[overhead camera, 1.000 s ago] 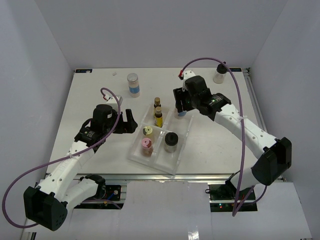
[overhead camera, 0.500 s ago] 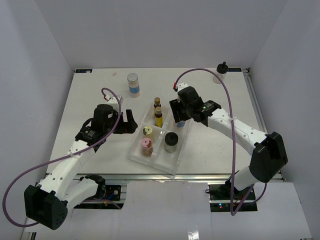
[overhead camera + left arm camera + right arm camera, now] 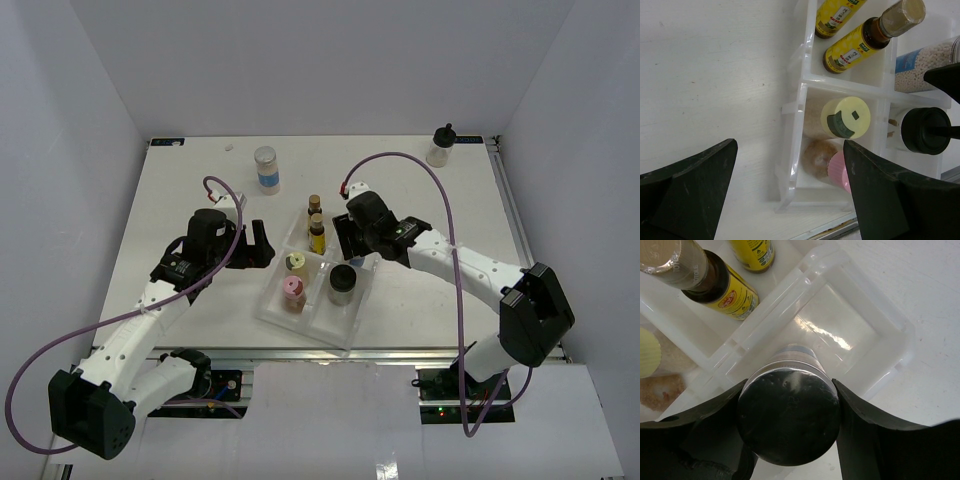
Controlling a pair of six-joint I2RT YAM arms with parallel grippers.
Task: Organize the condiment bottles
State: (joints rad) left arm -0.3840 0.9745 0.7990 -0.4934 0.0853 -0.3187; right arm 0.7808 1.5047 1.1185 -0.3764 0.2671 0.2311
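Right gripper (image 3: 350,237) is part closed on a clear silver-lidded blue-labelled jar (image 3: 788,415), with a finger (image 3: 700,435) tight against each side near the lid. The jar is upright over the far-right compartment of the clear divided plastic tray (image 3: 366,272). Can't tell if its base touches the tray floor.

Left gripper (image 3: 262,245) has its jaws spread wide and holds nothing. It sits well above the white table (image 3: 190,190), just left of the tray and facing it.

In the tray:
- **Far-left compartment:** two slim amber yellow-labelled bottles (image 3: 317,234), one behind the other.
- **Near-left compartment:** yellow-capped beige bottle (image 3: 296,262), with the pink-capped beige bottle (image 3: 292,290) just nearer, side by side.
- **Near-right compartment:** black-capped jar (image 3: 343,281), right on the near side of the held jar and close under the right gripper.

Loose on the table:
- **Far left:** second silver-lidded jar (image 3: 266,168), well apart from the tray.
- **Far-right corner:** second black-capped jar (image 3: 439,146).

Count is eight bottles: two amber, two silver-lidded, two black-capped, one yellow-capped, one pink-capped. Five stand in the tray, one is in the grip, two are out on the table. One tray.
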